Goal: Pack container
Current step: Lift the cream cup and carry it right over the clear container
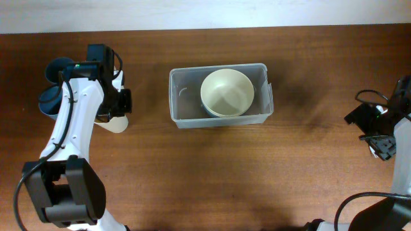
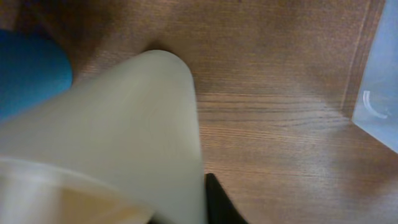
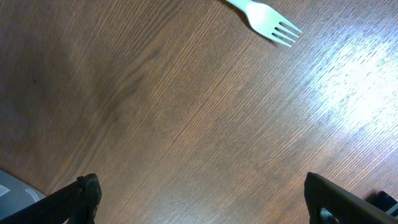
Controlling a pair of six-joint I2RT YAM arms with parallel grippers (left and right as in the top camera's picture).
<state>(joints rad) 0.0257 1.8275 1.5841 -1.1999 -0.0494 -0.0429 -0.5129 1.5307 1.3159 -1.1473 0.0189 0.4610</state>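
Observation:
The clear container [image 1: 183, 119] stands at the middle back of the table with a cream bowl [image 1: 227, 92] inside it, tilted over something blue. Its corner shows in the left wrist view [image 2: 380, 93]. My left gripper [image 1: 115, 117] is to the container's left, shut on another cream bowl [image 2: 124, 137], which fills the left wrist view. Only one black finger [image 2: 217, 204] shows beside the bowl. My right gripper [image 3: 211, 199] is open and empty over bare wood at the far right [image 1: 376, 135].
Blue bowls [image 1: 52, 86] sit at the far left behind my left arm; one shows in the left wrist view [image 2: 28, 68]. A white plastic fork [image 3: 267, 18] lies on the wood beyond my right gripper.

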